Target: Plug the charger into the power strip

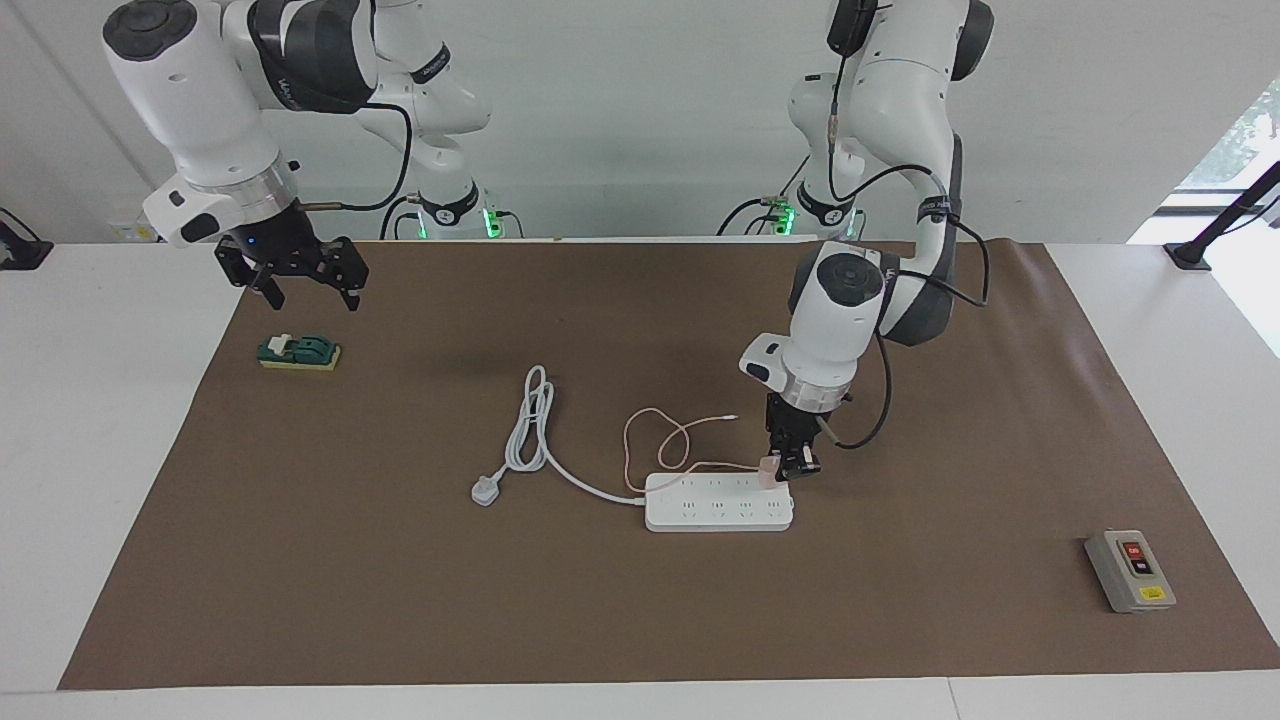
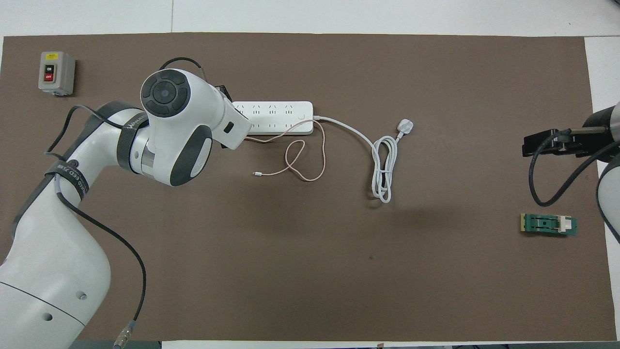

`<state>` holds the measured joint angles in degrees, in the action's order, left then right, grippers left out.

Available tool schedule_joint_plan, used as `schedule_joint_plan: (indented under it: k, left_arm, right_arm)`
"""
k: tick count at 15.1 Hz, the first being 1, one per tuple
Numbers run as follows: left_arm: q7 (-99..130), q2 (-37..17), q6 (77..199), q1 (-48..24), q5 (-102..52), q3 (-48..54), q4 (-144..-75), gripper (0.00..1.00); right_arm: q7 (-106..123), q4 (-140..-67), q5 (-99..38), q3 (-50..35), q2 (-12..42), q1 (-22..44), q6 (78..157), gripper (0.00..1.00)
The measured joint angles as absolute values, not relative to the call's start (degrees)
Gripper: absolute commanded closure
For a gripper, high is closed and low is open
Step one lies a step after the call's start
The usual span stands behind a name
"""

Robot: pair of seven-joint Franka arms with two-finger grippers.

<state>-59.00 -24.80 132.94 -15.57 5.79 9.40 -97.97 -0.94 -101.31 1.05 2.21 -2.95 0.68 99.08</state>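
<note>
Pressing home: left gripper (image 1: 788, 466) clenched on the small pale pink cube charger (image 1: 768, 473) over the long white power strip (image 1: 718, 503).
Keep the prongs square over 1 socket, push straight down; right gripper (image 1: 300, 285) waits, released.

Pale pink charger (image 1: 767, 473), white power strip (image 1: 718, 504), brown mat (image 1: 400, 560)

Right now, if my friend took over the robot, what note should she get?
Left gripper: shut on the charger, holding it at the power strip, at the strip's end toward the left arm.
Right gripper: open and empty, waiting above the small green part.
The charger's pink cable loops on the mat, nearer the robots than the strip.
Done: charger picked up and brought to a socket.
Left: whether it is pushed fully in cannot be told; press it home, then let go.
</note>
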Motion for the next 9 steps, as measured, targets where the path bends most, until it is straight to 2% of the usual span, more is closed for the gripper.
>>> schedule_joint_plan:
  k: [9]
  left_arm:
    - [-59.33,-24.54,133.17,-15.58,6.02,9.45,-99.06,1.0]
  right_arm:
    - [-0.95,-101.31,1.05,2.22,-2.95,0.68,99.08,0.0]
